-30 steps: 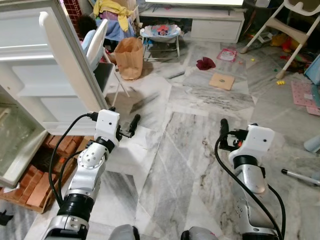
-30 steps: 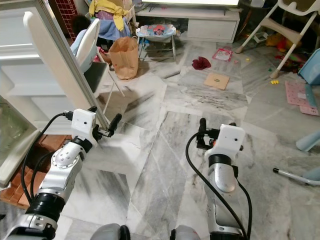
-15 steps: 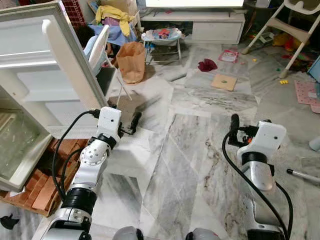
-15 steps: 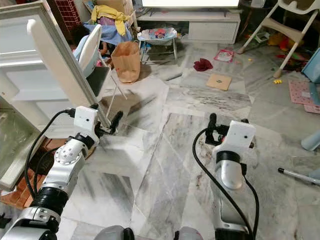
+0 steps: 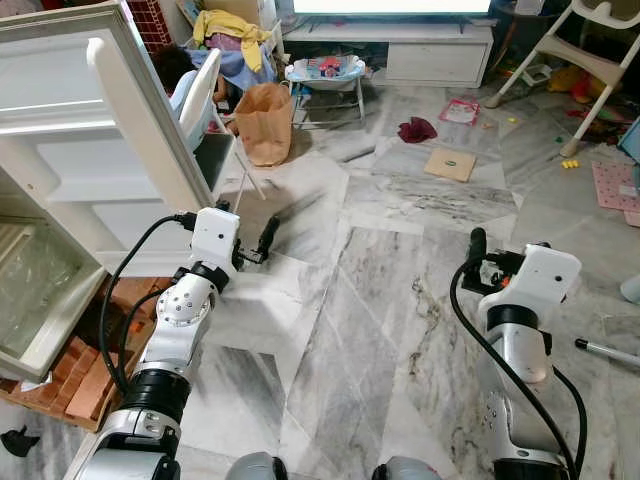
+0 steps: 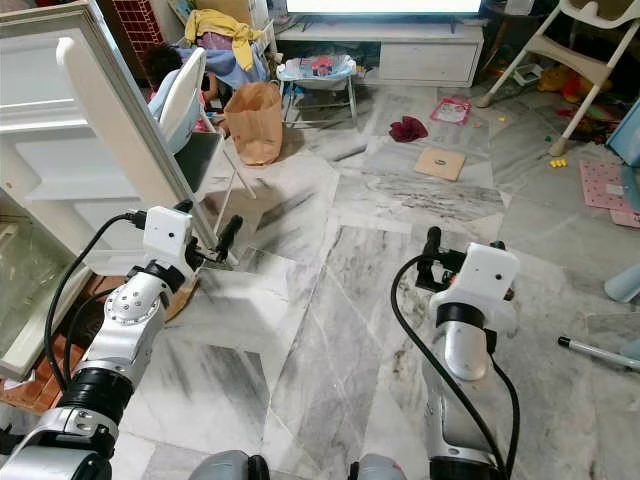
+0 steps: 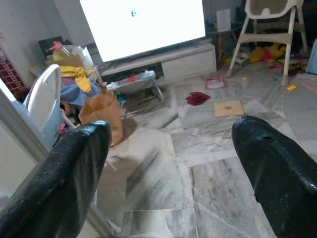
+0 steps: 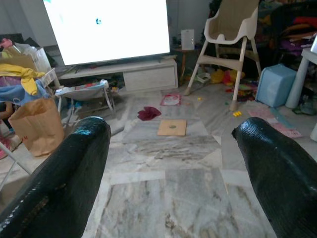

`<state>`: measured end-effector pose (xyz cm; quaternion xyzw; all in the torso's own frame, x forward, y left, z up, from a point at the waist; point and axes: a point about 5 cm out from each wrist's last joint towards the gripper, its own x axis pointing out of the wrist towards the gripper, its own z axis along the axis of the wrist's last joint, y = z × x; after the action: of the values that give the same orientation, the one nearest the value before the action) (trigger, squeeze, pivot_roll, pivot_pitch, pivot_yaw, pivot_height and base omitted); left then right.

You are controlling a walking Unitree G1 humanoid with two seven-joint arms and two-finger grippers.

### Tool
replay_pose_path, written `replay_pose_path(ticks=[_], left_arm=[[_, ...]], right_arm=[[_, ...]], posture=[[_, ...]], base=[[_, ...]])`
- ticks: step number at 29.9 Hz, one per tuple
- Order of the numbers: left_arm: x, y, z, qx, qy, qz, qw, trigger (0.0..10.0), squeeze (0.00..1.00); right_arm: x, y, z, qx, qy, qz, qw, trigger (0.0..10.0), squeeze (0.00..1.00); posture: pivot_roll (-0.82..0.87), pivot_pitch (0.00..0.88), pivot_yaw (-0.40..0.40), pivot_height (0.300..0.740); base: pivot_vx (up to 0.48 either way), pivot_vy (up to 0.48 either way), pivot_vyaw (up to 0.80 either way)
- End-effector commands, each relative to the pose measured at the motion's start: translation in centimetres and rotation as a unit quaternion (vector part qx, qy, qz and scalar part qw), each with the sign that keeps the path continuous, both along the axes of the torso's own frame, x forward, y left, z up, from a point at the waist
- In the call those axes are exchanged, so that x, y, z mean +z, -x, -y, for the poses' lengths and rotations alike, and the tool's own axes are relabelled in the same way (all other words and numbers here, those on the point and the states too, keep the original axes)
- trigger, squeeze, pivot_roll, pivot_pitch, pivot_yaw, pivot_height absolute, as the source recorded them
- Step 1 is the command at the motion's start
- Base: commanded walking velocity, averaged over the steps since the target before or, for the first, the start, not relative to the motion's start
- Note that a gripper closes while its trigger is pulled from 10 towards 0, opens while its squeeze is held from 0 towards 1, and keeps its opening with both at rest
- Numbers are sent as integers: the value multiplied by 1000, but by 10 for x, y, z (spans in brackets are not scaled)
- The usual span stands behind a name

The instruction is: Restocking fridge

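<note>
The white fridge (image 5: pixel 60 200) stands at my left with its door (image 5: pixel 140 120) swung open toward me. A clear drawer (image 5: pixel 30 290) sits low inside it. My left gripper (image 5: pixel 266 238) hovers just beyond the door's lower edge, fingers spread apart and empty; its wrist view looks between the two black fingers (image 7: pixel 74 168) at the marble floor. My right gripper (image 5: pixel 478 246) is held over the bare floor to the right, open as well, with nothing between its fingers (image 8: pixel 277 168). A brown paper bag (image 5: pixel 265 122) stands on the floor past the door.
A white chair (image 5: pixel 200 95) stands behind the door, with a person's dark hair (image 5: pixel 175 62) beyond it. Red bricks (image 5: pixel 75 375) lie under the fridge. A TV bench (image 5: pixel 400 45), baby bouncer (image 5: pixel 322 72), high chair (image 5: pixel 590 40), red cloth (image 5: pixel 417 128) and cardboard square (image 5: pixel 449 164) fill the back.
My right arm has shifted to the right and a little up. The left arm has barely moved, and the camera has tilted slightly.
</note>
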<state>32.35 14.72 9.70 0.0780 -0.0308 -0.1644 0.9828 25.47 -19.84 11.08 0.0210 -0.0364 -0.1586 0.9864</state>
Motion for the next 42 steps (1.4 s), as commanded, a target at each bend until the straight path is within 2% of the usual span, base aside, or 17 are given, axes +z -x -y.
replay_pose_path(ticks=[1,6,10,17,42], left_arm=[[0,-1,-1,-4,-5,0,1000,10000,0],[7,-2,3,-5,13,12,1000,10000,0],[7,1,5,-4,11,15,1000,10000,0],[1,13,-7,49,16,21,998,10000,0],[1,13,-7,49,16,21,998,10000,0]], right_arm=[[0,1,0,-1,-3,-1,1000,10000,0],[3,-2,1,4,6,5,1000,10000,0],[4,-3,1,9,7,6,1000,10000,0],[2,-14,-7,65,18,-11,998,10000,0],[2,-14,-7,65,18,-11,998,10000,0]], posture=[[-137,0,108,740],[-124,0,102,740],[-110,0,80,740],[-25,0,-35,740],[-25,0,-35,740]], base=[[0,0,-800],[0,0,-800],[0,0,-366],[0,0,0],[0,0,0]])
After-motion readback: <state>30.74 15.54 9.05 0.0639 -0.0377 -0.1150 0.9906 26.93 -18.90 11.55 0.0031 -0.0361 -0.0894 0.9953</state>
